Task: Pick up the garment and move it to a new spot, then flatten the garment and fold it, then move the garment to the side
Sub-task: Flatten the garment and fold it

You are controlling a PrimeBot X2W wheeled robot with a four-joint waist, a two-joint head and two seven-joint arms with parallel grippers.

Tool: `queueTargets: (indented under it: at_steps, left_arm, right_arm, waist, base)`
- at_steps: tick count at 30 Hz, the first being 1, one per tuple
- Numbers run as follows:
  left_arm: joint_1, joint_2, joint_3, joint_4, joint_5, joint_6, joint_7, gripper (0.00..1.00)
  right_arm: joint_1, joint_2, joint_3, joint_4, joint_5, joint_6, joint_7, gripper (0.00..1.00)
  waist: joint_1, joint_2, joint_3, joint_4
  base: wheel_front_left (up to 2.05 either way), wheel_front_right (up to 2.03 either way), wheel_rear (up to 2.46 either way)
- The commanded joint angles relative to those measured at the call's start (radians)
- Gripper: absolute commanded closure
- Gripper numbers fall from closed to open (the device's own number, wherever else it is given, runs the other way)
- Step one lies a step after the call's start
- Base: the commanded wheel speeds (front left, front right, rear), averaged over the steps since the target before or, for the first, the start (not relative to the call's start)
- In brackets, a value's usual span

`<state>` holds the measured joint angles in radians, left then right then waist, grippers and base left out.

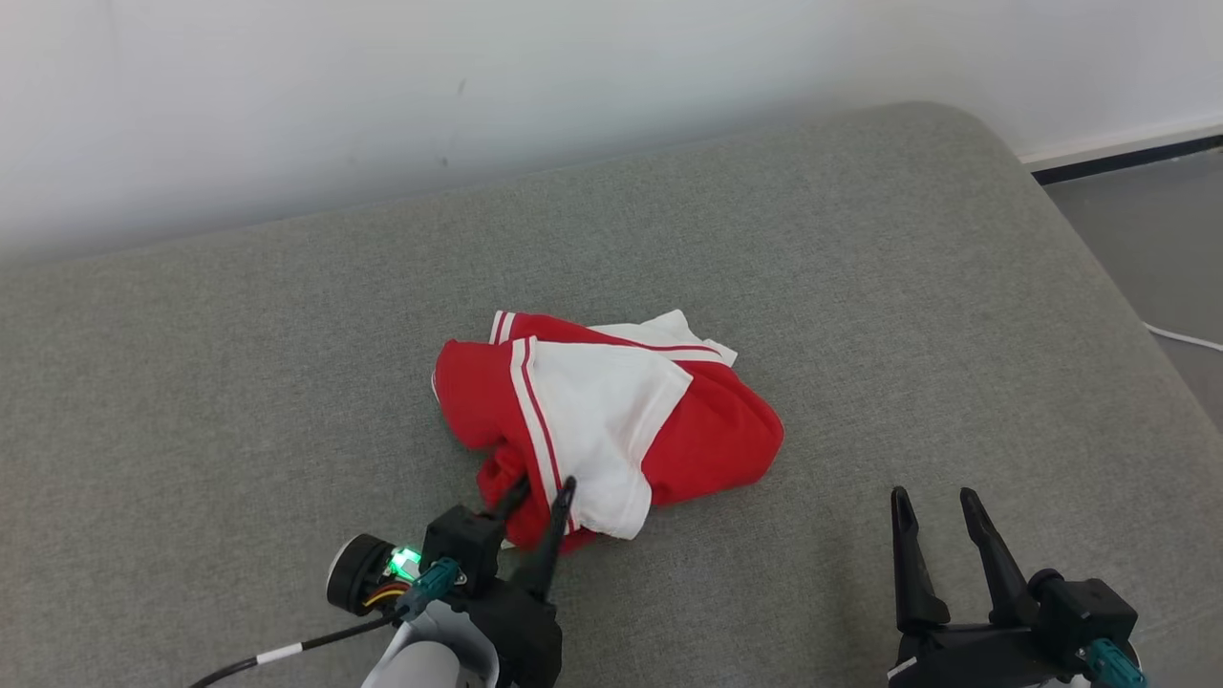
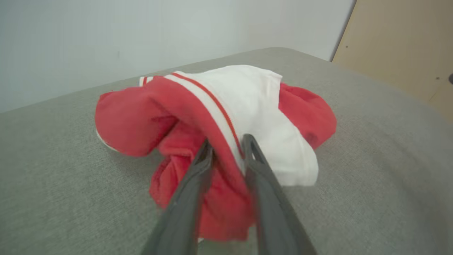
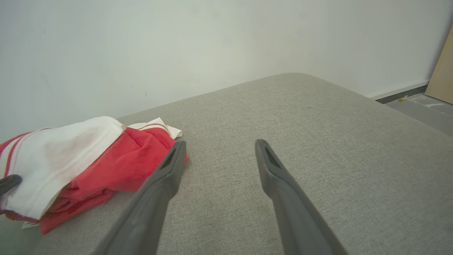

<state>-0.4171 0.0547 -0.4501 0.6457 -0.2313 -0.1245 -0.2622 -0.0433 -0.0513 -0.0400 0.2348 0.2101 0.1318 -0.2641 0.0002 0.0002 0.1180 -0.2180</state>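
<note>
Left end effector point(image 2: 226, 150) apparently pinches the crumpled red-and-white garment point(image 1: 611, 420); right end effector point(image 1: 936, 506) spread.

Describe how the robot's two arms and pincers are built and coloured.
Each pincer, left and right, has two long, tapering dark fingers on a black block. Teal connectors sit at both wrists. The left wrist shows a green light, a black cable with a white band, and a pale forearm.

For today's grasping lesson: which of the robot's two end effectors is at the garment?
The left end effector: its fingers straddle a red fold of the garment. The right end effector stands open over bare cushion.
</note>
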Motion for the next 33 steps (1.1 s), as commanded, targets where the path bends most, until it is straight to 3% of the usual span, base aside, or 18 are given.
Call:
queueTargets:
  at_steps: [1,8,13,19,25,29,30,31,32,33]
  left_arm:
    - [-0.019,-0.003,-0.002,0.006,-0.012,-0.006,-0.001,1.0]
    - [-0.025,-0.004,0.036,-0.124,-0.043,0.025,-0.003,1.0]
    - [0.076,0.018,0.079,-0.244,-0.033,0.055,-0.003,1.0]
    - [0.248,0.038,0.13,-0.332,-0.05,0.08,-0.003,1.0]
    - [0.413,0.029,0.182,-0.326,-0.093,0.078,-0.004,1.0]
    - [0.454,0.018,0.172,-0.239,-0.104,0.066,-0.004,1.0]
    - [0.447,0.018,0.17,-0.227,-0.092,0.069,-0.004,0.76]
    - [0.438,0.016,0.177,-0.228,-0.083,0.074,-0.004,0.1]
    - [0.434,0.013,0.186,-0.234,-0.088,0.079,-0.004,0.0]
    - [0.432,0.01,0.196,-0.245,-0.088,0.08,-0.004,0.0]
  right_arm:
    - [-0.001,0.002,-0.003,-0.004,-0.007,-0.002,0.0,0.0]
    - [0.032,0.001,-0.017,-0.008,-0.017,-0.002,0.0,0.0]
    - [0.051,0.002,-0.018,-0.01,-0.013,-0.002,0.0,0.0]
    - [0.057,0.001,0.003,-0.004,0.0,-0.002,0.0,0.0]
    - [0.071,0.002,0.011,0.004,-0.002,-0.002,0.0,0.0]
    - [0.076,0.002,0.016,0.009,-0.011,-0.002,0.0,0.0]
    - [0.076,0.002,0.017,0.01,-0.011,-0.002,0.0,0.0]
    - [0.076,0.002,0.016,0.01,-0.013,-0.002,0.0,0.0]
    - [0.078,0.002,0.015,0.009,-0.014,-0.002,0.0,0.0]
    - [0.08,0.002,0.013,0.008,-0.014,-0.002,0.0,0.0]
  waist:
    - [-0.0002,-0.0002,-0.009,0.005]
    - [-0.0002,-0.0002,-0.044,0.092]
    - [-0.0002,-0.0002,-0.069,0.195]
    - [-0.0002,-0.0002,-0.086,0.267]
    - [-0.0002,-0.0002,-0.106,0.302]
    - [-0.0002,-0.0002,-0.117,0.304]
    - [-0.0002,-0.0002,-0.12,0.303]
    - [-0.0002,-0.0002,-0.122,0.304]
    - [-0.0002,-0.0002,-0.124,0.305]
    - [-0.0002,-0.0002,-0.125,0.306]
  base:
    - [0.0,0.0,0.0]
    - [0.0,0.0,0.0]
    - [0.0,0.0,0.0]
    - [0.0,0.0,0.0]
    - [0.0,0.0,0.0]
    - [0.0,0.0,0.0]
    - [0.0,0.0,0.0]
    - [0.0,0.0,0.0]
    - [0.0,0.0,0.0]
    - [0.0,0.0,0.0]
